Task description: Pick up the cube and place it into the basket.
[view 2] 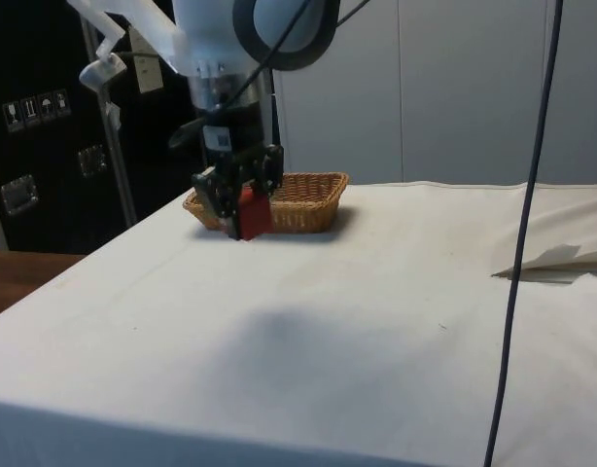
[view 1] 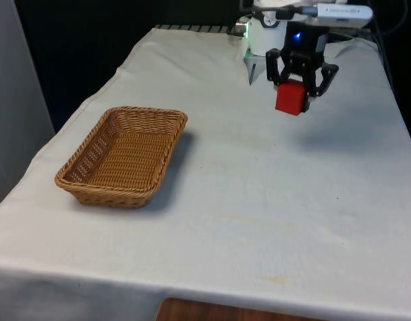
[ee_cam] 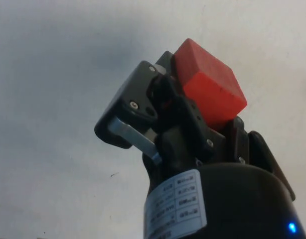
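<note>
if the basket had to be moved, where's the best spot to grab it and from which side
Probably the rim of the wicker basket, taken from above on a long side, one finger inside the wall and one outside. It is shallow, open-topped and thin-walled, too broad to span whole. The gripper is shut on the red cube, held above the cloth, so that goes first.

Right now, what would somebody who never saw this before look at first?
Probably the red cube, because it hangs in the air above the white cloth, pinched in the black gripper near the table's far end, towards the front view's right. Next comes the woven wicker basket, sitting with nothing inside it on the front view's left, well apart from the cube.
</note>
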